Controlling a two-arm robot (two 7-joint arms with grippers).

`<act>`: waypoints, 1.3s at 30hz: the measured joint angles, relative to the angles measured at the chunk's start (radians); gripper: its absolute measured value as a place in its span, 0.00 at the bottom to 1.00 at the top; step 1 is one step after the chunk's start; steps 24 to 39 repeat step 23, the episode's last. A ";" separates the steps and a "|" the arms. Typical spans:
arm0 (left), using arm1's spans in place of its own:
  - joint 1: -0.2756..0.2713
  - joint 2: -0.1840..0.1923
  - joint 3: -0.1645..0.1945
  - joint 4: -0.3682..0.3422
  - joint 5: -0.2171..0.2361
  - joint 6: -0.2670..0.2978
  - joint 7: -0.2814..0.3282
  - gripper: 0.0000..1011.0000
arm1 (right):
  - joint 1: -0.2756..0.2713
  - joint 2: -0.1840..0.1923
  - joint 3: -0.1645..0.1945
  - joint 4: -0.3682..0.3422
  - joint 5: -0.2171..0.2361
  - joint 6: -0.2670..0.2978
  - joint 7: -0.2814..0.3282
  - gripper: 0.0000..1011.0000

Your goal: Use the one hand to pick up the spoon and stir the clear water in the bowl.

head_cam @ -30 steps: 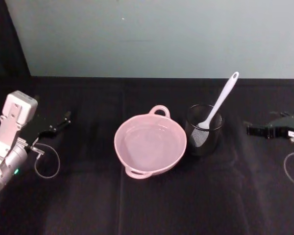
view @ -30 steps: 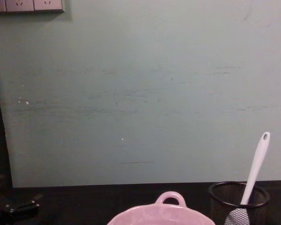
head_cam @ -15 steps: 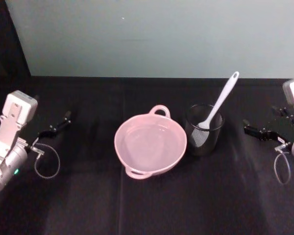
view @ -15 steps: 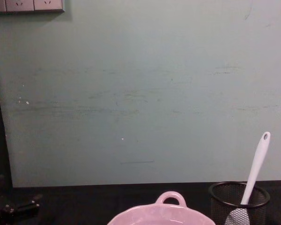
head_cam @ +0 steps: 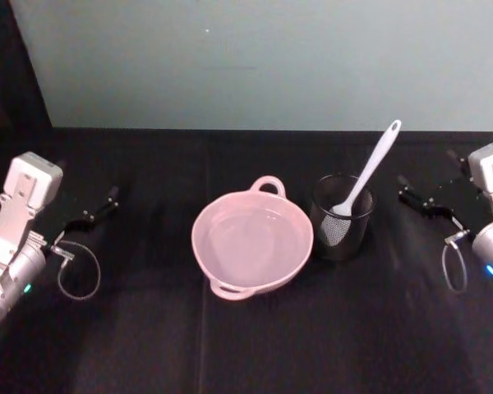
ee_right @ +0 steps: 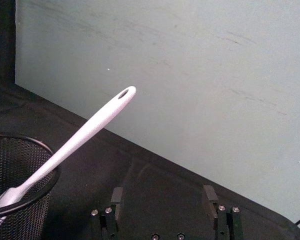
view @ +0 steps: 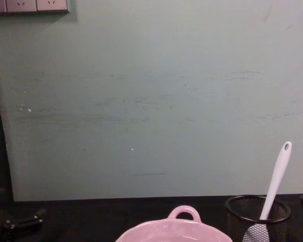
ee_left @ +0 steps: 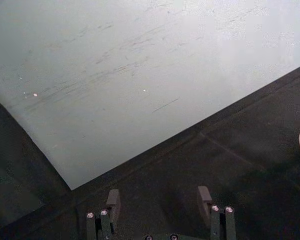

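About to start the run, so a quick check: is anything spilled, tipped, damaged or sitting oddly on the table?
Nothing stands out. The wide pale pink bowl sits level, with no spill showing on the black cloth around it. The long white plastic spoon leans in the upright black wire-mesh cup. The right gripper is open beside the cup; the left gripper is open, off to the left.

black mesh cup point(head_cam: 343, 220), teal wall point(head_cam: 255, 61), black tablecloth point(head_cam: 246, 345)

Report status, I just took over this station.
Right gripper open, empty, right of black wire-mesh cup. Long white plastic spoon standing in cup. Left gripper open, parked far left. Pink bowl unobstructed.
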 joint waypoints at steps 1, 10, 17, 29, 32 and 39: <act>0.000 0.000 0.000 0.000 0.000 0.000 0.000 1.00 | 0.002 -0.004 -0.001 0.004 -0.003 0.000 0.001 0.99; 0.000 0.000 0.000 0.000 0.000 0.000 0.000 1.00 | 0.008 -0.016 -0.005 0.013 -0.036 0.014 -0.001 0.99; 0.000 0.000 0.000 0.000 0.000 0.000 0.000 1.00 | 0.007 -0.015 -0.005 0.012 -0.033 0.015 0.000 0.99; 0.000 0.000 0.000 0.000 0.000 0.000 0.000 1.00 | 0.007 -0.014 -0.005 0.012 -0.032 0.015 0.000 0.99; 0.000 0.000 0.000 0.000 0.000 0.000 0.000 1.00 | 0.007 -0.014 -0.005 0.012 -0.032 0.015 0.000 0.99; 0.000 0.000 0.000 0.000 0.000 0.000 0.000 1.00 | 0.007 -0.014 -0.005 0.012 -0.032 0.015 0.000 0.99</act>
